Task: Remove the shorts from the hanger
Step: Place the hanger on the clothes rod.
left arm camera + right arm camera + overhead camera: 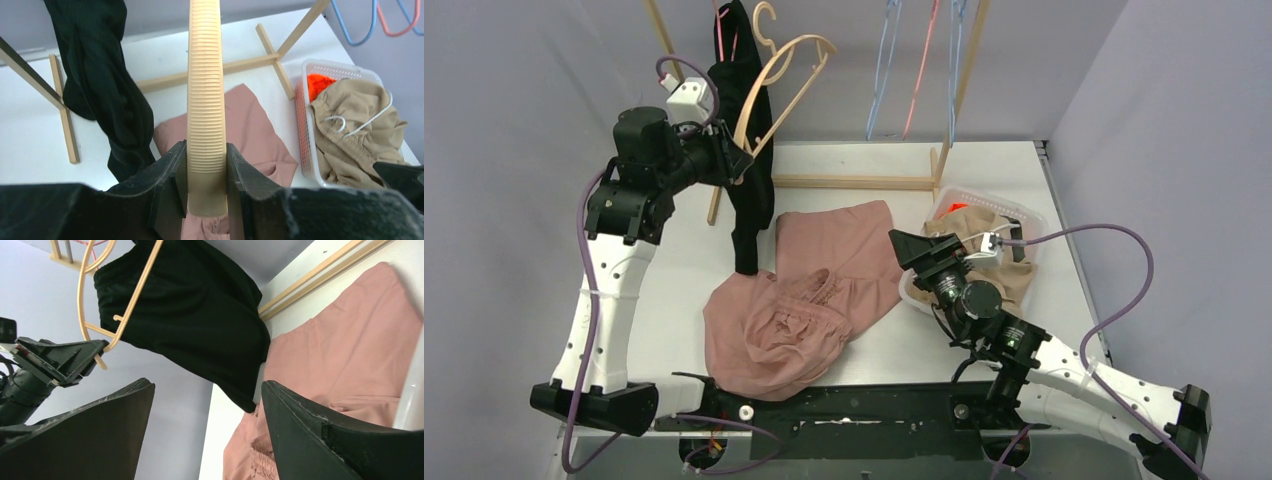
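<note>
Clamping the left gripper (206, 165) on one arm of the beige ribbed hanger (206, 75), jaws pressing both its sides, and holding it raised above the white table (684, 270). Seeing on a pink hanger on the rack the dark, near-black fabric shorts (749, 190), draped with the long axis running downward and the lower end near the table, just beside the dusty pink shorts (824, 260) lying flat there. Holding the right gripper (207, 385) with jaws apart and nothing between them, above the white plastic basket (1027, 215) containing the beige shorts (350, 115) and the bright orange shorts (317, 82).

Looking from the free right gripper: finding the dark shorts to its left and farther back, well apart. Noting the left arm as nearer but occupied. Judging the coming move as lifting the empty hanger up towards the rack with the left gripper, the right staying put.
</note>
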You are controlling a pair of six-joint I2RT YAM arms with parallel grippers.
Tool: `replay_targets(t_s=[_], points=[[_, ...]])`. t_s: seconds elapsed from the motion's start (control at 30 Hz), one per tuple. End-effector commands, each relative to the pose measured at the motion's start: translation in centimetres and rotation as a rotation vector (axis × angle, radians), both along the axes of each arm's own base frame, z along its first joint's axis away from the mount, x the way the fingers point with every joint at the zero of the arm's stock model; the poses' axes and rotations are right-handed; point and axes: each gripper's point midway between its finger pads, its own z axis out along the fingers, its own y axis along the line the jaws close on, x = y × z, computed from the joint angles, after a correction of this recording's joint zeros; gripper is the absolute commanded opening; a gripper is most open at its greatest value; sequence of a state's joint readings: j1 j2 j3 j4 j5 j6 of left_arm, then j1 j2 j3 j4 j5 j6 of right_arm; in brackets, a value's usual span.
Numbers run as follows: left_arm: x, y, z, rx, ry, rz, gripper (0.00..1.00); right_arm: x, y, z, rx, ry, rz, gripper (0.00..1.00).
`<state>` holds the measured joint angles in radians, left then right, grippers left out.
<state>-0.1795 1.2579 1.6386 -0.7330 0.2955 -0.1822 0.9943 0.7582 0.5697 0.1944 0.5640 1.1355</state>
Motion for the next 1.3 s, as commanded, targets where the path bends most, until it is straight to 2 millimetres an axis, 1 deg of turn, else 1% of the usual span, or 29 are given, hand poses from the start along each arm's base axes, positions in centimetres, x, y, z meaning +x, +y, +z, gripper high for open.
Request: replay_targets(t_s=[0.0, 0.07, 0.2, 0.3, 0.37, 0.47, 0.7, 0.9, 1.0, 1.1, 1.17, 1.2, 1.23, 1.27], points=[[1.4, -0.8, 5.0, 0.006, -0.147, -0.001, 0.00, 0.5, -2.3, -0.3, -0.025, -0.003, -0.096, 0.81], [1.8, -1.8, 6.0, 0.018, -0.169, -0.005, 0.00, 0.5, -2.4, -0.2, -0.033, 0.001, -0.099, 0.82], [2.7, -3.6, 7.1, 0.047, -0.183, -0.034, 0.00, 0.7, -1.9, -0.2, -0.046, 0.007, -0.088, 0.83], [3.7, -4.3, 7.9, 0.050, -0.193, -0.039, 0.00, 0.9, -1.5, -0.3, -0.055, 0.011, -0.081, 0.83], [4.3, -4.4, 8.2, 0.051, -0.202, -0.029, 0.00, 1.0, -1.3, -0.3, -0.057, 0.012, -0.077, 0.84], [4.6, -4.8, 8.8, 0.045, -0.219, -0.035, 0.00, 1.0, -1.1, -0.2, -0.060, 0.012, -0.070, 0.84], [4.0, -5.0, 11.0, 0.024, -0.288, -0.031, 0.00, 1.0, -1.4, -0.5, -0.058, 0.015, -0.079, 0.84], [3.6, -4.8, 12.3, 0.009, -0.325, -0.017, 0.00, 0.9, -1.6, -0.7, -0.052, 0.019, -0.083, 0.85], [3.6, -4.8, 12.6, 0.001, -0.338, -0.018, 0.00, 1.0, -1.7, -0.8, -0.052, 0.021, -0.087, 0.85], [4.0, -4.9, 12.8, 0.002, -0.345, -0.013, 0.00, 1.0, -1.6, -0.8, -0.054, 0.024, -0.084, 0.85], [4.8, -5.2, 12.6, 0.007, -0.337, -0.013, 0.00, 1.0, -1.5, -0.8, -0.053, 0.026, -0.081, 0.85], [5.0, -5.3, 12.8, 0.009, -0.337, -0.015, 0.00, 1.0, -1.5, -0.8, -0.054, 0.027, -0.082, 0.85], [5.4, -5.4, 12.5, 0.015, -0.324, -0.017, 0.00, 1.0, -1.5, -0.8, -0.053, 0.027, -0.081, 0.85], [5.7, -5.6, 12.7, 0.015, -0.327, -0.019, 0.00, 1.0, -1.4, -0.8, -0.056, 0.027, -0.078, 0.85]])
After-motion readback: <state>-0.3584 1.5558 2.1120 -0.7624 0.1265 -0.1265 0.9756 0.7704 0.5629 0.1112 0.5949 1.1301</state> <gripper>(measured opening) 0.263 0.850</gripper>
